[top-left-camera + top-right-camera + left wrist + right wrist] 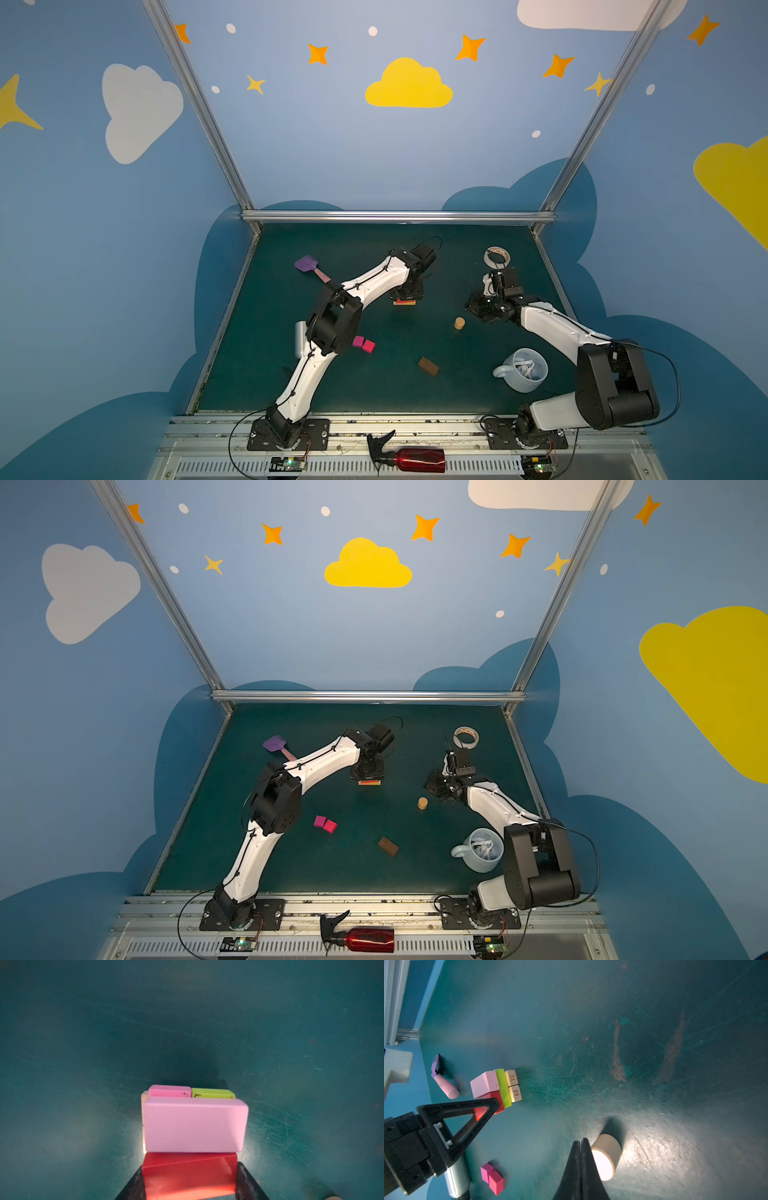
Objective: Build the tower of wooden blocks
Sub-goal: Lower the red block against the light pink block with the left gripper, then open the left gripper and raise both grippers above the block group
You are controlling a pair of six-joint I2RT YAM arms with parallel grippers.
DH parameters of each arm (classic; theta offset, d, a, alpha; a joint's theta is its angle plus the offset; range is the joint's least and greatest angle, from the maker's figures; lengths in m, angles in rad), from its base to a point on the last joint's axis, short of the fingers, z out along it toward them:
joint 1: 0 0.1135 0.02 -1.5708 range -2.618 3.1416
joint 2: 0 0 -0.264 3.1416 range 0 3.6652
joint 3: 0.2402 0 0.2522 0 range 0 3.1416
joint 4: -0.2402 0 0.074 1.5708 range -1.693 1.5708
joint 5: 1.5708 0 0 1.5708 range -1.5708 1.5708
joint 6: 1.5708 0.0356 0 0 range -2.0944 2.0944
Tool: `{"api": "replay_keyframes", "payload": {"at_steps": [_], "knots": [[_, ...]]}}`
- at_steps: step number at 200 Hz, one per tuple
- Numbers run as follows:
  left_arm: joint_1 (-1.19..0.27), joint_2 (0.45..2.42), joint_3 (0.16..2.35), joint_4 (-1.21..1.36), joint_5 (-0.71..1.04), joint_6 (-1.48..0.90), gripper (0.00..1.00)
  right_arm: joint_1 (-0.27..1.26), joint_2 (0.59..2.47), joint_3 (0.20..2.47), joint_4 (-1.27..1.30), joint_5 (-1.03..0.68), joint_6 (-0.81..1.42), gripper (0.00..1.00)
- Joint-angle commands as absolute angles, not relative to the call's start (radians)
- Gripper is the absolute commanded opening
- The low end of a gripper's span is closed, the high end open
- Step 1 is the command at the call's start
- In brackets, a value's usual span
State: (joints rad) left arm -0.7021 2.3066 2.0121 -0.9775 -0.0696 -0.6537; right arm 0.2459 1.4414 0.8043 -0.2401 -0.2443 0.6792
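In both top views the left arm hides most of the tower (404,303) at the middle of the green worktop (374,395); a spatula (309,267), tape roll (497,257) and mug (525,370) lie around it, with blue cloud walls behind. In the left wrist view the left gripper (190,1167) clamps the red block (187,1182) in its jaws, long axis about parallel to the light pink block (195,1124) beside it. In the right wrist view the right gripper (580,1144), jaws pressed together and empty, sits by 1 tan cylinder (606,1157).
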Motion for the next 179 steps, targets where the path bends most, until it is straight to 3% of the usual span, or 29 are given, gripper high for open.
{"api": "replay_keyframes", "payload": {"at_steps": [1, 179], "knots": [[-0.697, 2.322, 2.038, -1.004, -0.094, -0.667, 0.56, 0.252, 1.451, 0.829, -0.248, -0.237, 0.673, 0.0], [-0.698, 2.319, 2.062, -1.024, -0.105, -0.665, 0.73, 0.253, 1.447, 0.833, -0.252, -0.235, 0.67, 0.0]]}}
